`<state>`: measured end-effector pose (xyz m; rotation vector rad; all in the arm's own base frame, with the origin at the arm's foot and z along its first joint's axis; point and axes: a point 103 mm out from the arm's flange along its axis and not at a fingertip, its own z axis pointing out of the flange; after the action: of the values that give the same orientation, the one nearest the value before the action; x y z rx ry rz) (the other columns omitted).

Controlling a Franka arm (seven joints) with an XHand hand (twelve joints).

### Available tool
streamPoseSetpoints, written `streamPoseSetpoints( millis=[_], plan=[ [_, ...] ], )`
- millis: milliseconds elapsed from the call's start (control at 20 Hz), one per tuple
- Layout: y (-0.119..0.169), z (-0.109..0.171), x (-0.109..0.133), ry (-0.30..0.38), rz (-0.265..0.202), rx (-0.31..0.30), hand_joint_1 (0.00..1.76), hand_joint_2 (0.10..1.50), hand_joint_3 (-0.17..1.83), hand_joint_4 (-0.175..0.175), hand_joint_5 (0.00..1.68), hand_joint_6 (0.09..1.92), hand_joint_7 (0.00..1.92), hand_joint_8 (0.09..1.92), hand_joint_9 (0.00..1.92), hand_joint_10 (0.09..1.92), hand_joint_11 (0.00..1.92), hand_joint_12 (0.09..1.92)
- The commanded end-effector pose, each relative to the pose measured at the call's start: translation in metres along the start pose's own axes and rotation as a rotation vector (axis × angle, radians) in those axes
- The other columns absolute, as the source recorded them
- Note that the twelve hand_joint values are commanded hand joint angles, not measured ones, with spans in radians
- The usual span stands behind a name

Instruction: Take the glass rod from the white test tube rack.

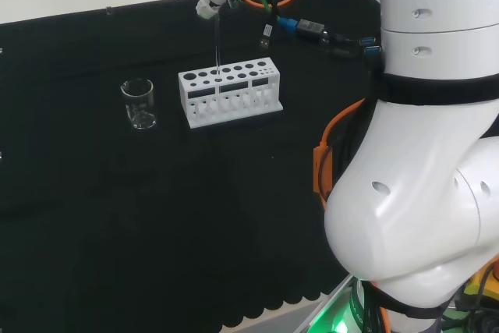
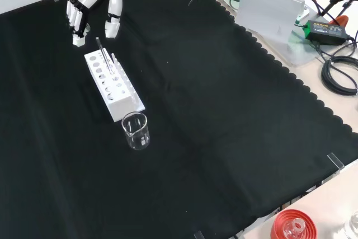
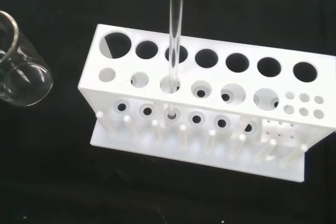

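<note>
1. The glass rod (image 3: 174,40) stands in a hole of the white rack (image 2: 113,85).
2. The hand (image 2: 84,4) is up at 11 o'clock from the rack in the front view. I cannot tell if it is holding the rod.
3. Lift straight up so the rod does not bump the hole.
4. The beaker (image 1: 139,104) sits at 9 o'clock from the rack in the head view. Stay away from it.
</note>
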<state>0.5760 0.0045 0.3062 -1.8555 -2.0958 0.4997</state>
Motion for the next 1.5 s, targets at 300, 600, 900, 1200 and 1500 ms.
streamPoseSetpoints(
  millis=[300,600,900,1200,1500],
  plan=[
    [0.016,0.025,-0.001,-0.007,-0.012,0.029,0.57,1.02,-0.17,-0.029,0.55,0.10,0.46,0.86,0.73,0.84,0.66,1.33],
    [0.022,0.035,-0.005,-0.046,0.021,0.074,0.61,1.02,-0.17,-0.039,0.56,0.13,0.50,0.84,0.78,0.81,0.76,1.29],
    [0.034,0.042,-0.004,-0.031,-0.037,0.021,0.82,1.03,-0.17,-0.066,0.61,0.44,0.61,0.76,0.94,0.68,0.93,1.20],
    [0.040,0.046,-0.002,-0.026,-0.064,-0.031,0.92,1.05,-0.17,-0.090,0.63,0.69,0.71,0.73,1.06,0.61,1.06,1.13],
    [0.041,0.047,-0.003,-0.025,-0.061,-0.061,1.03,1.08,-0.17,-0.144,0.74,0.73,0.85,0.69,1.22,0.52,1.24,1.03]
  ],
)
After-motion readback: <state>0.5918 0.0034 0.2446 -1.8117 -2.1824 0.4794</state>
